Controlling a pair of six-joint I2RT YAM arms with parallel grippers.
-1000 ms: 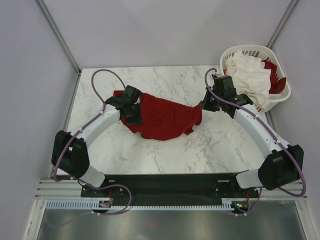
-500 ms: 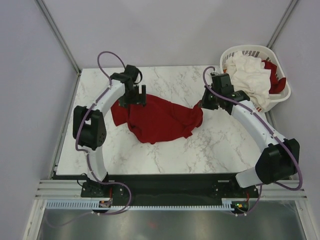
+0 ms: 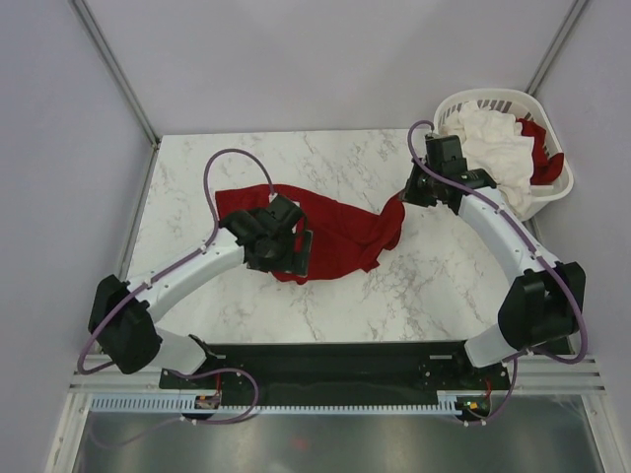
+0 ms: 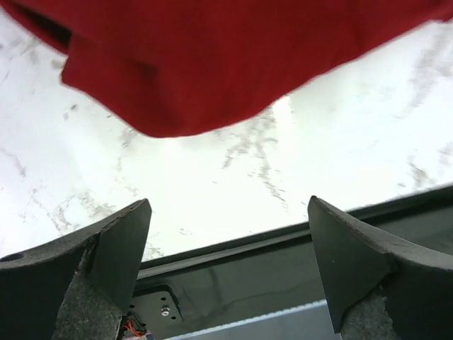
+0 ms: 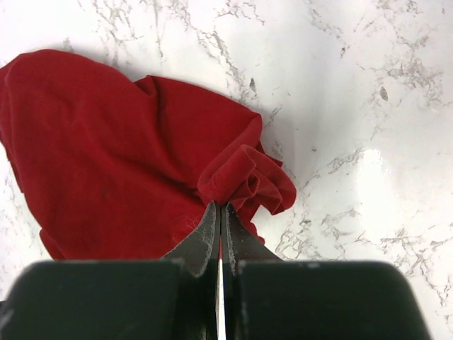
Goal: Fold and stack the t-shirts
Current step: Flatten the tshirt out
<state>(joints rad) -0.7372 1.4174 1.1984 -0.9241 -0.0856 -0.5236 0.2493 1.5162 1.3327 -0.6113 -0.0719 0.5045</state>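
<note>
Red shirt (image 3: 335, 222) lies bunched on the counter (image 3: 414, 286), long axis running left-right. It sits between the arms, well clear of the basket (image 3: 554, 189).

Right claw (image 5: 220, 212) is clamped on a fold at the shirt's right end, cloth puckered at the tips.

Left claw (image 4: 228, 203) is wide open and holds nothing. It sits above the shirt's near hem, about mid-length. In the left wrist view the hem is just past the fingertips on the far side, with only bare counter between the fingers.

My read: the free end is the left one, up and left of my left claw, and the left arm is much nearer to it. I'd move down to the near hem, not along the long axis towards that end.
</note>
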